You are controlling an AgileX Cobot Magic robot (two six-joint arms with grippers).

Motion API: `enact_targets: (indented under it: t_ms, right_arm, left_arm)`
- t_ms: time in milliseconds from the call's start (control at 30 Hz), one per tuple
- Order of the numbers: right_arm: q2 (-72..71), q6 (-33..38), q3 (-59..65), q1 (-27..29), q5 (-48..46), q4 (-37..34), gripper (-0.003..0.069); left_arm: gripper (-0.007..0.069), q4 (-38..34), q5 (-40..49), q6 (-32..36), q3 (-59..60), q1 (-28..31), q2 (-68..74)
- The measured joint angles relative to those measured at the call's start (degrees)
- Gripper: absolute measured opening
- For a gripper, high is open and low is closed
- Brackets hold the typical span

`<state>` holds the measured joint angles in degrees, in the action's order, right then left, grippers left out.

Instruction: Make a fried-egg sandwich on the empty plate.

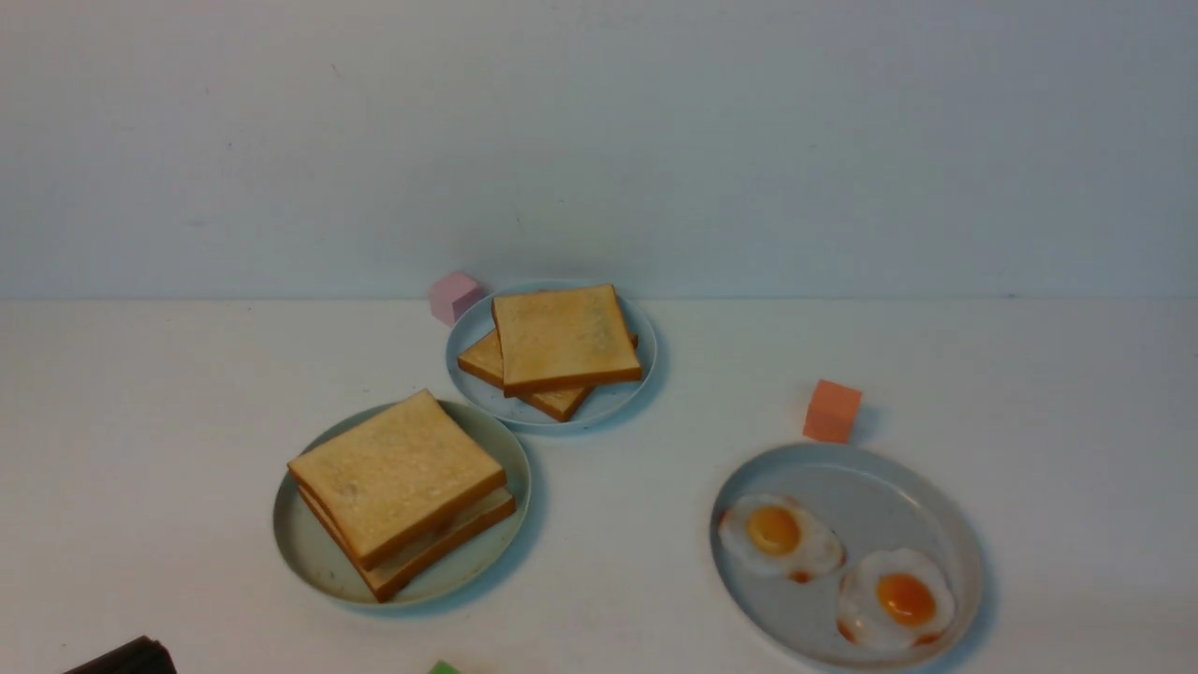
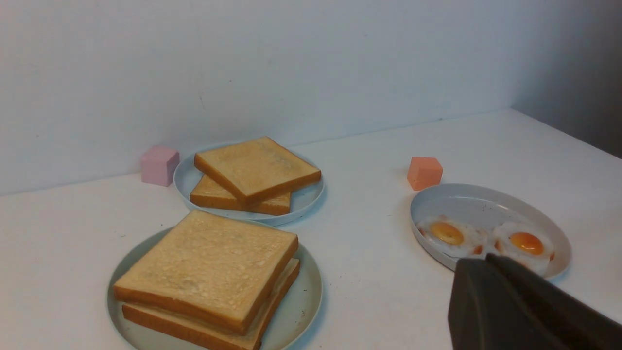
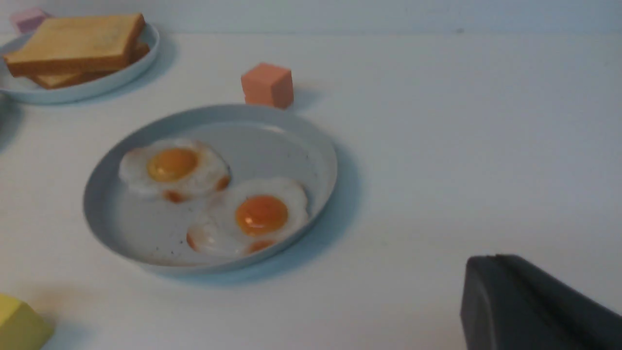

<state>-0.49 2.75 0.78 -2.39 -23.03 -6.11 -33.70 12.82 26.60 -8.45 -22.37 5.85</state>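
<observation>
Golden toast tops the sandwich (image 1: 401, 490) on the mint-green plate (image 1: 304, 548), nearest on the left; two thick slices are stacked, and I cannot make out whether an egg lies between them. Level with it on the right, the grey plate (image 1: 875, 487) holds two fried eggs (image 1: 780, 536). Further back sit an orange cube (image 1: 831, 410), then the small plate (image 1: 620, 398) with two spare slices, and a pink cube (image 1: 454, 297). The left gripper (image 2: 491, 260) and right gripper (image 3: 493, 257) look closed and empty, well clear. By my judgement the build is finished or nearly so; next, check the filling.
</observation>
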Motion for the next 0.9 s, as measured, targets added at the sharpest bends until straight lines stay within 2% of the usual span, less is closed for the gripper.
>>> enact_targets:
  t_ms: [133,467,900]
  right_arm:
    - [-0.11,-3.31,0.06,0.09,0.14,0.00,-0.0012]
    - [-0.13,-2.75,0.12,0.09,0.43,6.69,-0.0010]
    - [-0.13,-2.75,0.12,0.09,0.43,7.12,-0.0006]
  left_arm:
    - [-0.0006,-0.08,-0.21,0.00,0.00,0.00,0.00]
    - [0.0002,-0.08,-0.27,0.00,0.00,0.00,0.00]
    - [0.0017,-0.08,-0.27,0.00,0.00,0.00,0.00]
